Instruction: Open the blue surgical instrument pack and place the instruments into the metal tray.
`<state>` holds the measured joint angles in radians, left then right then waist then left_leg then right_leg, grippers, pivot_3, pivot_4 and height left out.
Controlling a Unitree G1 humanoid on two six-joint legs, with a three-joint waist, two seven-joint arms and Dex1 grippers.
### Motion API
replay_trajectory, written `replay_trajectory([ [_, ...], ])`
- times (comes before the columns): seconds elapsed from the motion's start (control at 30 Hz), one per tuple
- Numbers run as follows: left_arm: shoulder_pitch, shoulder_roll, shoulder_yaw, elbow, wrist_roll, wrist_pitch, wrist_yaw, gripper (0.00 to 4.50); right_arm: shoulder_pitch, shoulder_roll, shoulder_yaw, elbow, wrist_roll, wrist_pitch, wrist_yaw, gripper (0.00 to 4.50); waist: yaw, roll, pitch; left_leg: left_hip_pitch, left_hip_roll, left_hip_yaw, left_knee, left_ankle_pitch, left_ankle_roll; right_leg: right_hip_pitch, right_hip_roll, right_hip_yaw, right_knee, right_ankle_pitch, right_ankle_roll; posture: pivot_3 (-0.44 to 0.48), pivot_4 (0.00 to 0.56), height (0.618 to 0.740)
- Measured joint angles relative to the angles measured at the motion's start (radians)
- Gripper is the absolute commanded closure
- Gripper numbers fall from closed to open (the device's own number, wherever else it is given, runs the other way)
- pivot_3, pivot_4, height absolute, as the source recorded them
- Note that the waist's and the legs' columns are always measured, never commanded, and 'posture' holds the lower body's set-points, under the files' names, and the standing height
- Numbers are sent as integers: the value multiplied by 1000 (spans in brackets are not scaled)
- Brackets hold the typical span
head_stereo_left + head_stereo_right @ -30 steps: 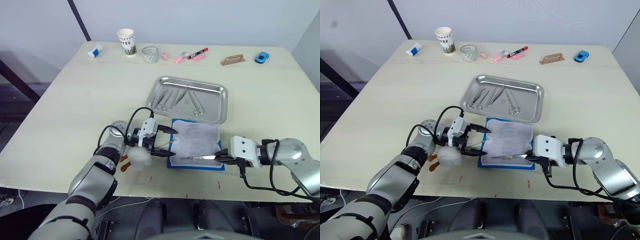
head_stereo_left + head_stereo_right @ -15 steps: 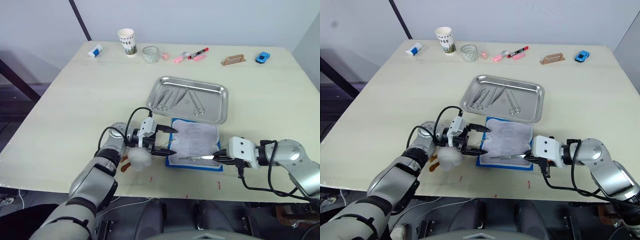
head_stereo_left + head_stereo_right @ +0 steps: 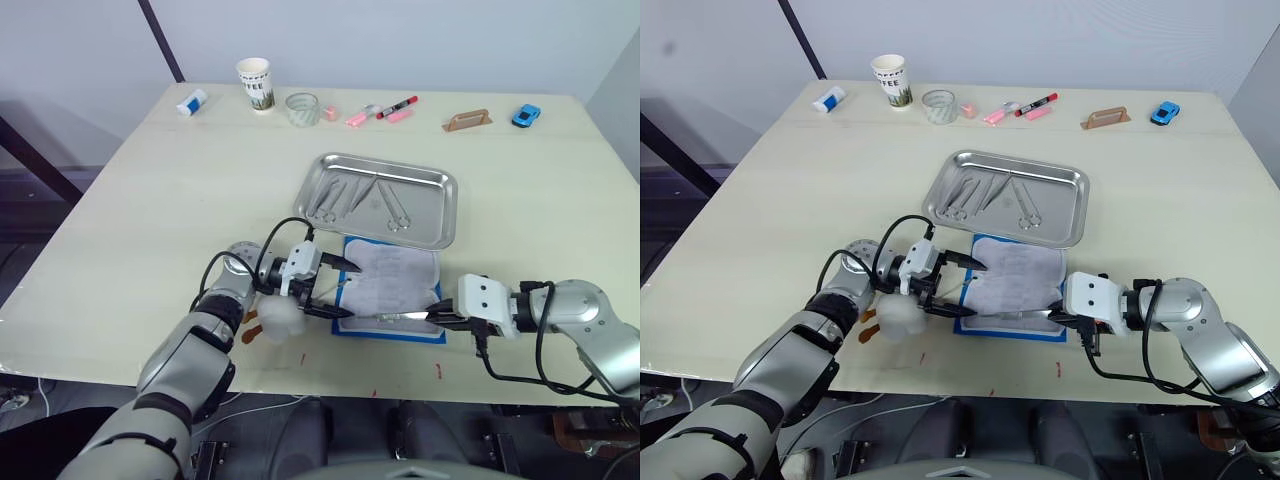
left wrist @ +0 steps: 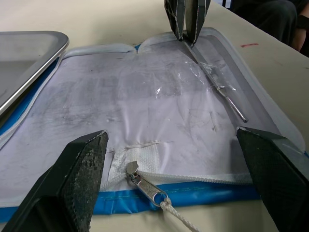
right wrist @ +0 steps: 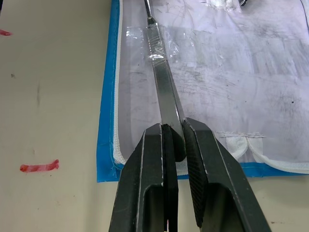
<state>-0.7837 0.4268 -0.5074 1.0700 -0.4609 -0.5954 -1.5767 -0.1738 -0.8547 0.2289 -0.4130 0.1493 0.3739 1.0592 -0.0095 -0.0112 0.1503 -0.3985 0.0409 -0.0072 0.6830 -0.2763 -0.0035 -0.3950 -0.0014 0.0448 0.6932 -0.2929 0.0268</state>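
The blue surgical instrument pack (image 3: pixel 392 288) lies unzipped on the table, pale lining up, just in front of the metal tray (image 3: pixel 446 205). Several silver instruments (image 3: pixel 340 197) rest in the tray. My right gripper (image 3: pixel 432 314) is shut on one slim instrument (image 5: pixel 161 92), which still lies flat on the lining near the pack's front edge. My left gripper (image 3: pixel 347 290) stands wide open at the pack's left edge, its fingers (image 4: pixel 72 179) on either side of the zipper pull (image 4: pixel 145 181) and holding nothing. The left wrist view looks across the lining to the right gripper (image 4: pixel 187 19) and the instrument (image 4: pixel 219 89).
A white wad (image 3: pixel 282 316) lies under my left wrist. Along the far edge stand a paper cup (image 3: pixel 254 83), a clear roll (image 3: pixel 301 108), a red-capped marker (image 3: pixel 396 106), a brown tool (image 3: pixel 467 120) and a blue toy car (image 3: pixel 522 115). Red marks (image 3: pixel 437 371) dot the front edge.
My left gripper has edged slightly right, closer onto the pack's left edge, still open. The right gripper stays shut on the instrument in about the same spot.
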Motion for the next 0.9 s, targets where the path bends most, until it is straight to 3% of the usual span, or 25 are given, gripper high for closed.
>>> replay_trajectory([
  [0.9,0,-9,4,0,18,8,0,0,-12,-40,-3,-21,-26,6,15,4444,2,4,-3,0,-1,0,0,0,0,1,-1,0,0,0,1,0,150,725],
])
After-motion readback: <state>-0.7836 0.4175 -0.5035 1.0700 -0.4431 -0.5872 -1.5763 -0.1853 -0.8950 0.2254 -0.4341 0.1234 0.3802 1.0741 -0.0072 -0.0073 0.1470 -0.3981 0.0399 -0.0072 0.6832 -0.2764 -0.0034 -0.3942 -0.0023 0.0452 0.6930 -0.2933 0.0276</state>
